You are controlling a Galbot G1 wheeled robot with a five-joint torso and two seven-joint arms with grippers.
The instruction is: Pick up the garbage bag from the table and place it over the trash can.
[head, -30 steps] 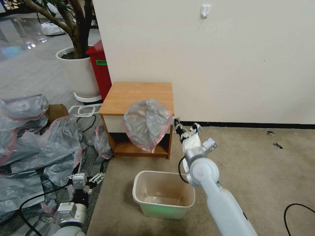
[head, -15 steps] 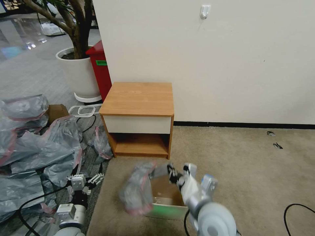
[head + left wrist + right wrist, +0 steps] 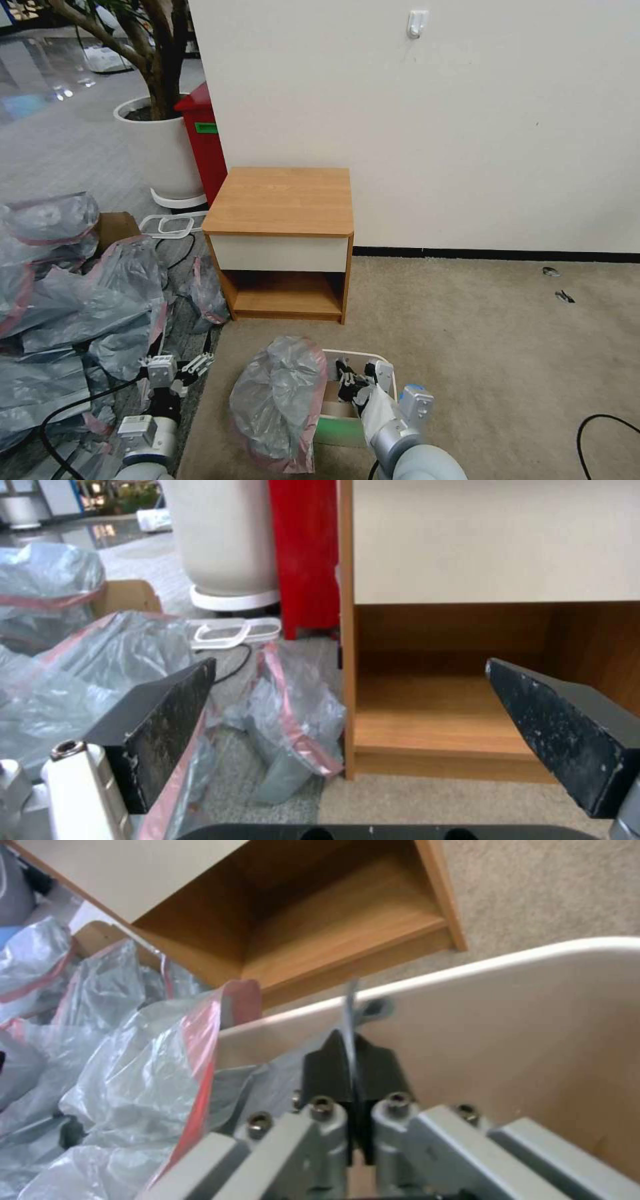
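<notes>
At far left, a heap of grey pink-edged bags (image 3: 73,293) covers the floor beside a cardboard box (image 3: 115,227). My left gripper (image 3: 179,369) hangs low over the heap's near right edge, its black fingers (image 3: 163,720) spread wide and holding nothing, pointed toward the nightstand's lower shelf. Farther back stand a white round planter (image 3: 160,150) with a tree and a tall red bin (image 3: 203,143) against the wall.

At centre, the light-brown nightstand (image 3: 283,200) with its white drawer front sits against the wall, its top bare. Nearer to me, the garbage bag (image 3: 280,403) hangs crumpled over the left side of the cream-white trash can (image 3: 390,373), its pink-red band drooping down the outside toward the carpet.

Just right of the bag, my right gripper (image 3: 351,385) reaches down over the trash can's opening, fingers pressed together on a thin fold of the bag's plastic at the inner wall below the far rim (image 3: 467,967). Right of that, bare carpet runs to a black cable (image 3: 603,427) at the near right.
</notes>
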